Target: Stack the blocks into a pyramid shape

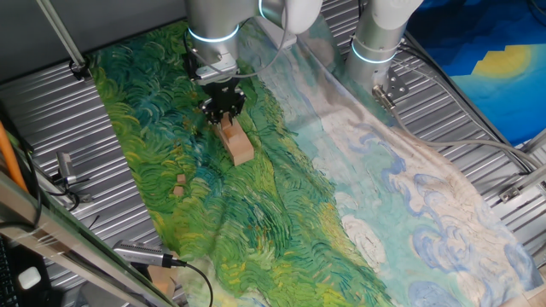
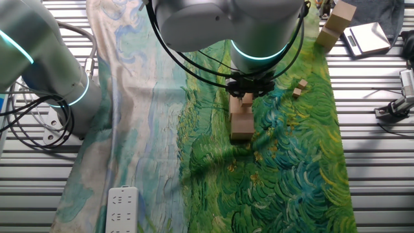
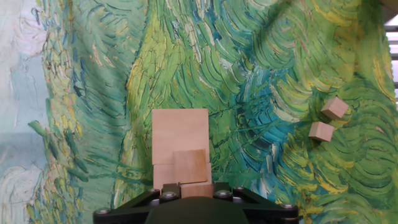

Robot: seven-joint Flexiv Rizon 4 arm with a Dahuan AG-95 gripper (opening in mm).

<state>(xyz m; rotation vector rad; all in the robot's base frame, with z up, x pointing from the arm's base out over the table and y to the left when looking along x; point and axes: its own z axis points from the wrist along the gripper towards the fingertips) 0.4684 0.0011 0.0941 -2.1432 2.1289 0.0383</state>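
The gripper [image 1: 226, 115] is hanging directly over the row of larger wooden blocks [image 1: 240, 147], which is lying on the green part of the painted cloth [image 1: 281, 213]. In one fixed view a light-tan medium block [image 1: 225, 125] is showing between the dark fingers, at the end of the row nearest the arm. The fingers are pinching this medium block; whether its underside is touching the row below cannot be told.

In the other fixed view the gripper [image 2: 249, 90] is sitting above the same row of larger wooden blocks [image 2: 241, 123], and the medium block [image 2: 247, 99] is appearing just under the finger mount, over the end of the row nearest the arm.

In the hand view the row of larger wooden blocks [image 3: 180, 140] is filling the lower centre, with the medium block [image 3: 190, 166] lying over its near end, just ahead of the black gripper body [image 3: 193, 210]. The fingertips themselves are not showing in this view.

Two small cubes [image 3: 328, 119] are lying on the cloth well apart from the row, side by side and near each other. They are also showing in one fixed view [image 1: 179, 185] and in the other fixed view [image 2: 299, 88].

Further tan blocks [image 2: 336, 22] are standing past the cloth edge, beyond the small cubes, on the ribbed metal table [image 2: 381, 162].
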